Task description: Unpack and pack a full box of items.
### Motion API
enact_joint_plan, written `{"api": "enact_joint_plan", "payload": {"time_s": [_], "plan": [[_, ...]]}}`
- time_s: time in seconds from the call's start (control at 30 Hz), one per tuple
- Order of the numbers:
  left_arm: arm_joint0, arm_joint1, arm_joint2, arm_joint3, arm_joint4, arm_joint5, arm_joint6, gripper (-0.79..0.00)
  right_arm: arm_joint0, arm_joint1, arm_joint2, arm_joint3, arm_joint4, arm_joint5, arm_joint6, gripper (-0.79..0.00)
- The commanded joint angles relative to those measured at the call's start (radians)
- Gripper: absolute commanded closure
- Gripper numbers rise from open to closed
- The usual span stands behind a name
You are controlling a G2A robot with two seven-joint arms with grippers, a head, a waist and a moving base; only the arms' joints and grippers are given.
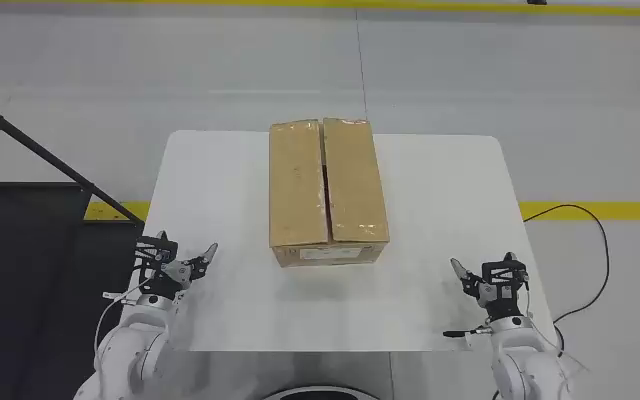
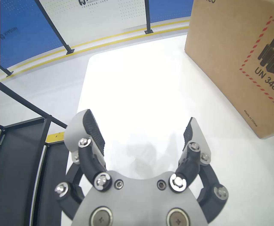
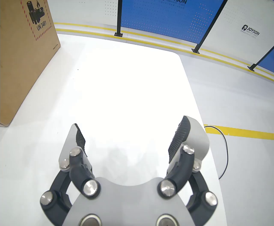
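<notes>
Box (image 1: pixel 327 190) at centre of table (image 1: pixel 220 200), flaps down, contents out of sight.

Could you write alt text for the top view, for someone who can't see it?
A closed cardboard box sits in the middle of a white table. The left claw and right claw hang open and empty near its front corners, apart from the box.

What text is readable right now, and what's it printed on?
"UN 3481": hazard label on the box side.
"Made in China": same box side, along an edge.
White label on the box's near face, top view: too small to read.
Wall panel: brand logo, fine print under it unreadable.
</notes>
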State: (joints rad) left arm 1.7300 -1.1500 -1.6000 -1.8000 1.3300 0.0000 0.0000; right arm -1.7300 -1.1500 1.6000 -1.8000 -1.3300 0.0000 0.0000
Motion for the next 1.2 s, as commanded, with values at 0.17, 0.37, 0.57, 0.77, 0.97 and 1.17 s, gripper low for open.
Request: {"api": "enact_joint_plan", "payload": {"time_s": [0.17, 0.37, 0.57, 0.77, 0.97, 1.17], "plan": [[0.001, -0.002, -0.008, 0.002, -0.096, -0.095, 0.1, -0.785, 0.004, -0.001, 0.0, -0.01, 0.0, -0.003, -0.012, -0.785], [-0.033, -0.011, 0.021, 0.007, -0.143, -0.095, 0.17, -0.785, 0.017, -0.006, 0.002, -0.058, 0.023, -0.007, -0.069, -0.785], [-0.087, -0.026, 0.071, 0.031, -0.224, -0.09, 0.241, -0.785, 0.032, -0.014, -0.002, -0.133, 0.071, 0.014, -0.127, -0.785], [-0.089, -0.026, 0.072, 0.034, -0.222, -0.089, 0.243, -0.785, 0.03, -0.015, 0.003, -0.154, 0.059, 0.008, -0.135, -0.785], [-0.09, -0.026, 0.072, 0.037, -0.223, -0.092, 0.238, -0.785, 0.03, -0.015, 0.003, -0.154, 0.059, 0.008, -0.135, -0.785], [-0.158, -0.035, 0.141, 0.087, -0.169, -0.08, 0.204, -0.785, 0.03, -0.015, 0.003, -0.154, 0.059, 0.008, -0.135, -0.785]]}}
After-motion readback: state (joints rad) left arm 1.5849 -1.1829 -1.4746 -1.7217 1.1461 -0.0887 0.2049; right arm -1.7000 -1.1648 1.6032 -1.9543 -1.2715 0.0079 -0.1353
